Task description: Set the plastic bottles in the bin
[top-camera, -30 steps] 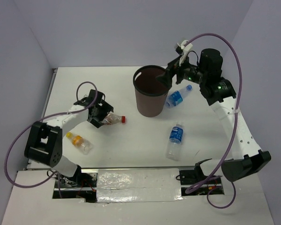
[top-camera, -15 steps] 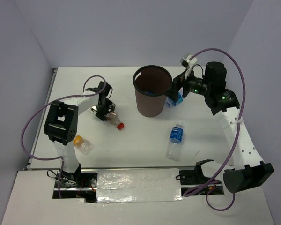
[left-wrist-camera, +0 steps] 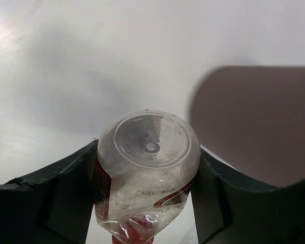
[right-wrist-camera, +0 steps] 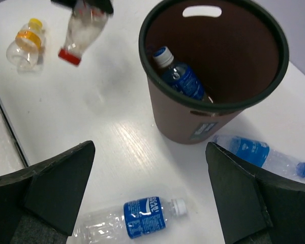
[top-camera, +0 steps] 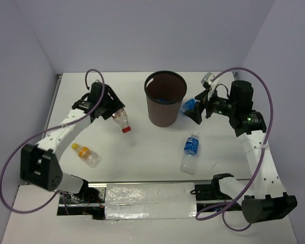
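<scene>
Top external | five bottles [top-camera: 191, 147], one bin [top-camera: 165, 109] | left jaws hold red-capped bottle [top-camera: 121, 120] | right jaws wide

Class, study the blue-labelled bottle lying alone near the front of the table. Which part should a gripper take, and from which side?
Take the blue-labelled bottle at its labelled middle, from straight above, with the jaws closing across its width. It lies flat on the table, cap towards the bin. Both long sides are free, and the neck is narrower.
</scene>
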You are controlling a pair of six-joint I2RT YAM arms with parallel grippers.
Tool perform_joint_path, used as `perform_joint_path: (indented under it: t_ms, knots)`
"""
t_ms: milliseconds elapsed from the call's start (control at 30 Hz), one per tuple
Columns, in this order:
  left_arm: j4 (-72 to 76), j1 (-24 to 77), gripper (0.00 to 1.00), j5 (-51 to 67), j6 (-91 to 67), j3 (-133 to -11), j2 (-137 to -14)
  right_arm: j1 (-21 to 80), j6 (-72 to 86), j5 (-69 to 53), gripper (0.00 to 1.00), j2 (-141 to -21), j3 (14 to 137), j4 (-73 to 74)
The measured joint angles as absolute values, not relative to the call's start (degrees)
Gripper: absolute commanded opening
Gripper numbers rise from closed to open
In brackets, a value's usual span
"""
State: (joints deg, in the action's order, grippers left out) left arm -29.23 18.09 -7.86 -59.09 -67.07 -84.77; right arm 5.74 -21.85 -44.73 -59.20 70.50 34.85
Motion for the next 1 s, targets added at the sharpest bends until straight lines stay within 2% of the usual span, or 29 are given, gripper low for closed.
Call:
perform_joint_path:
  t_ms: [100,233,500,567,633,700,733,767,800,867,900,1000]
  knots:
    - [-22.4,18.9,0.11,-3.1,-53.5,-67.4,-76.9,4.5,-23.7,-45.7,0.92,-57.5,67.5,35.9]
    - [-16.8,20.6,0.11,1.9,-48.2,-73.8,-75.4,3.4,-25.7,-47.2,0.92,-56.4,64.5,37.8]
    - [-9.8,26.4,0.09,5.3,-41.6,-98.0,-91.7,2.3,-26.3,-48.7,0.92,-52.1,60.2,39.6]
    - [-8.2,27.5,0.11,5.1,-40.1,-104.0,-96.5,2.2,-26.4,-48.9,0.92,-51.0,59.4,39.8]
    - [-6.7,28.8,0.18,4.4,-37.9,-108.2,-100.5,2.0,-26.5,-48.9,0.92,-49.8,58.2,40.2]
    - [-4.3,30.1,0.32,3.0,-35.7,-110.3,-103.7,2.0,-26.4,-48.9,0.92,-48.9,57.0,40.4]
    - [-3.6,30.6,0.45,2.7,-34.5,-110.7,-104.8,2.0,-26.4,-48.8,0.92,-48.7,56.5,40.6]
    - [-2.9,31.3,0.53,2.3,-33.6,-111.0,-106.1,1.9,-26.0,-48.7,0.92,-48.5,56.0,40.8]
    - [-2.5,31.8,0.68,1.9,-32.8,-111.3,-107.2,1.9,-25.5,-48.3,0.92,-48.5,55.6,40.9]
    - [-2.5,32.7,0.83,1.5,-31.3,-111.7,-109.3,1.8,-24.2,-47.4,0.92,-48.6,54.7,41.3]
    - [-2.6,33.2,0.98,1.1,-30.7,-111.8,-110.2,1.8,-23.4,-47.0,0.92,-48.8,54.3,41.5]
    - [-3.6,34.2,0.99,0.1,-29.3,-111.8,-111.4,1.7,-21.3,-45.2,0.92,-49.8,53.4,42.2]
